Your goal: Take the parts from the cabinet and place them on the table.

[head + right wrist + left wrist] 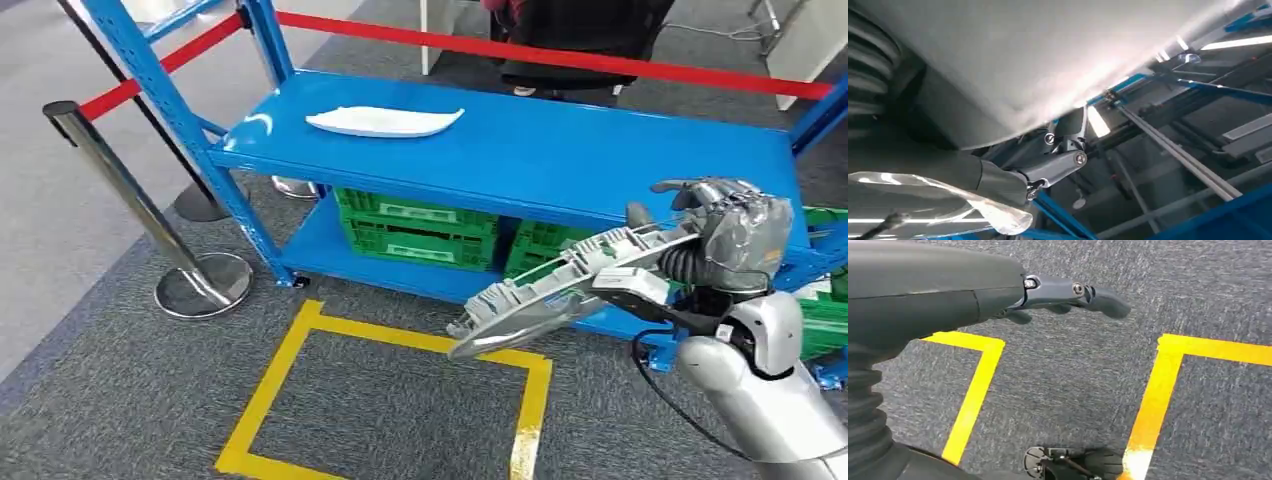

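My right hand (pixel 725 228) grips one end of a long silver-grey plastic part (pixel 560 280), which sticks out to the left and tilts down over the floor in front of the blue shelf. In the right wrist view the part's pale underside (pixel 1048 55) covers much of the picture above the fingers (pixel 1058 165). A white curved part (pixel 384 121) lies flat on the top board of the blue shelf (pixel 560 150). My left hand (pixel 1068 295) hangs over the grey carpet, its fingers stretched out with nothing in them.
Green crates (pixel 418 228) stand on the shelf's lower board. A yellow tape square (pixel 400 400) marks the carpet in front. A chrome post (pixel 130 190) with red belt (pixel 560 55) stands at left. A seated person (pixel 580 40) is behind the shelf.
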Controlling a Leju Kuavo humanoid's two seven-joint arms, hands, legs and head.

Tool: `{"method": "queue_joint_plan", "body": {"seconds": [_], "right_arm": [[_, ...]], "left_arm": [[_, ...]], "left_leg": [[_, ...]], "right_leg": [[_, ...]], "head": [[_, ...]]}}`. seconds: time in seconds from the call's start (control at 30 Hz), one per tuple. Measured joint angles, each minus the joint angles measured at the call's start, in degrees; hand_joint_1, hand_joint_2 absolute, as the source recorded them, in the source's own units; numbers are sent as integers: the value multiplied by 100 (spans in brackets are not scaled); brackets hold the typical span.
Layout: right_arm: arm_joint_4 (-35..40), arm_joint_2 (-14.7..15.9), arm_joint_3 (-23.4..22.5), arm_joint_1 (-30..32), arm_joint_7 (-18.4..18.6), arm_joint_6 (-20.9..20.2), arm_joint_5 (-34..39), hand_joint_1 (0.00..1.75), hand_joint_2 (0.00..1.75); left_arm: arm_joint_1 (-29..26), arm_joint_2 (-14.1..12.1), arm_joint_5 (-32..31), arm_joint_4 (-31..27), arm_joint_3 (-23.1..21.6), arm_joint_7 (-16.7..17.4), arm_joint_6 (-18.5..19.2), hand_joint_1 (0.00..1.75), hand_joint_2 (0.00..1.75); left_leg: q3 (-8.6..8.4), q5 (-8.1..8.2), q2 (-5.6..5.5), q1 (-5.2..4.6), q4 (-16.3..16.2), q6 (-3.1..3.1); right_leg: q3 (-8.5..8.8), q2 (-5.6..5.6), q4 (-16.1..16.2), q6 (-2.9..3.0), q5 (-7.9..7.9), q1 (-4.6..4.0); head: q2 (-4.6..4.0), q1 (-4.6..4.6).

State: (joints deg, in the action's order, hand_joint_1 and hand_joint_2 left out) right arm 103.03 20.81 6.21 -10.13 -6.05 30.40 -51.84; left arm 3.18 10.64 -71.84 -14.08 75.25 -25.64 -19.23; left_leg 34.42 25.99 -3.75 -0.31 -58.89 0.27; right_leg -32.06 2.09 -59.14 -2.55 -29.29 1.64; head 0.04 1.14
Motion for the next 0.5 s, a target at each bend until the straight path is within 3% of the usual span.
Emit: {"method": "queue_joint_plan", "body": {"seconds": [0.03, 0.07, 0.17, 0.2, 0.23, 0.3, 0.33, 0.37, 0.4, 0.5], "right_arm": [[9, 4, -2, 1, -2, 4, -2, 175, 175], [24, 9, -7, 32, -7, 7, -7, 175, 175], [68, 42, -35, 124, -46, 24, -2, 175, 175], [79, 48, -37, 156, -53, 24, 0, 175, 175], [85, 48, -37, 178, -64, 22, 0, 175, 175], [114, 55, -48, 186, -70, 22, 2, 175, 175], [136, 57, -55, 187, -79, 22, 2, 175, 175], [155, 59, -63, 185, -81, 22, 2, 175, 175], [162, 66, -72, 191, -85, 22, 4, 175, 175], [164, 76, -72, 204, -85, 22, 4, 175, 175]], "left_arm": [[-19, -13, 2, 0, 2, -178, 0, 0, 175], [-20, -11, 7, 0, 2, -311, -7, 0, 175], [-8, -2, 55, 0, 2, -529, -144, 0, 175], [-14, 7, 74, 0, 2, -542, -151, 0, 175], [-23, 9, 92, 0, 2, -544, -144, 0, 175], [-27, 7, 109, 2, 2, -550, -140, 0, 175], [-24, 7, 111, 0, 2, -559, -140, 0, 175], [-20, 7, 114, 0, 2, -575, -138, 0, 175], [-8, 4, 111, 0, 2, -586, -133, 0, 175], [-24, 9, 112, 2, 2, -596, -127, 0, 175]], "left_leg": [[33, 56, 30, 3, -46, -26], [109, 214, 191, -8, -230, -71], [612, 814, 297, 41, -1444, -140], [729, 881, 300, 51, -1740, -146], [699, 798, 302, 54, -1710, -142], [337, 356, 346, 51, -991, -104], [58, 106, 453, 39, -440, -64], [-101, 103, 735, -15, -106, -21], [-125, 116, 825, -83, -7, 25], [-47, 105, 644, -96, 5, 90]], "right_leg": [[3, -80, 37, 71, 36, 37], [5, -145, 36, 98, 43, 28], [-10, -343, 35, 133, 41, 0], [-13, -410, 34, 134, 41, -4], [-10, -471, 34, 134, 40, -7], [0, -575, 34, 132, 39, -9], [17, -635, 34, 123, 31, -10], [16, -676, 41, 116, 26, -17], [-6, -725, 21, 90, 20, -59], [13, -916, 70, 24, 48, -57]], "head": [[-2, 4], [-2, -53], [-2, -57], [-2, -55], [-2, -59], [-2, -59], [-2, -59], [-2, -55], [-2, -66], [-2, -59]]}}
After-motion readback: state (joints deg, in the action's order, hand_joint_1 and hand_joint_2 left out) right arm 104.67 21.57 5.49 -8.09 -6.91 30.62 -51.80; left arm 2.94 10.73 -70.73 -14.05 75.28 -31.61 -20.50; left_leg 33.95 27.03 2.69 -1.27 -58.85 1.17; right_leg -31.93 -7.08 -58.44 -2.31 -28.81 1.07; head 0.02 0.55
